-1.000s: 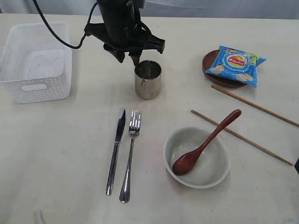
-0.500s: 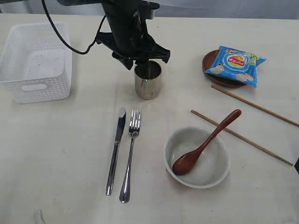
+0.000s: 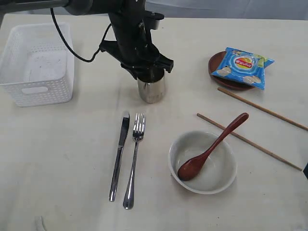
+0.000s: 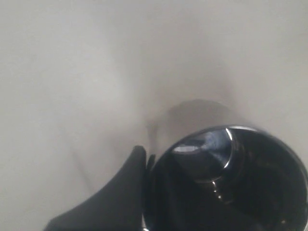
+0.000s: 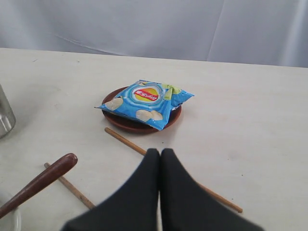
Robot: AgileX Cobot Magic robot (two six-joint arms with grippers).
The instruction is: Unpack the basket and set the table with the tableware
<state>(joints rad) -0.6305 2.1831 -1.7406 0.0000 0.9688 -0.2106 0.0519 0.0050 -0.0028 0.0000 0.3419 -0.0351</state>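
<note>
The steel cup (image 3: 151,90) stands upright on the table (image 3: 57,159), behind the silver knife (image 3: 119,154) and fork (image 3: 134,159). My left gripper (image 3: 149,72) is lowered onto the cup's rim. In the left wrist view one finger (image 4: 125,192) lies against the outside of the cup (image 4: 231,183), and the jaws look shut on its wall. The wooden spoon (image 3: 211,149) rests in the off-white bowl (image 3: 226,180). Two chopsticks (image 3: 248,142) lie to the right. My right gripper (image 5: 160,153) is shut and empty above a chopstick (image 5: 130,142).
The white basket (image 3: 36,89) sits at the far left with nothing visible inside. A blue chip bag (image 3: 245,66) lies on the dark brown plate (image 3: 219,77) at the back right. The left arm's black cable (image 3: 62,33) hangs over the basket's corner.
My left gripper has come down from just above and behind the cup onto its rim. The cup and the other tableware have stayed where they were.
</note>
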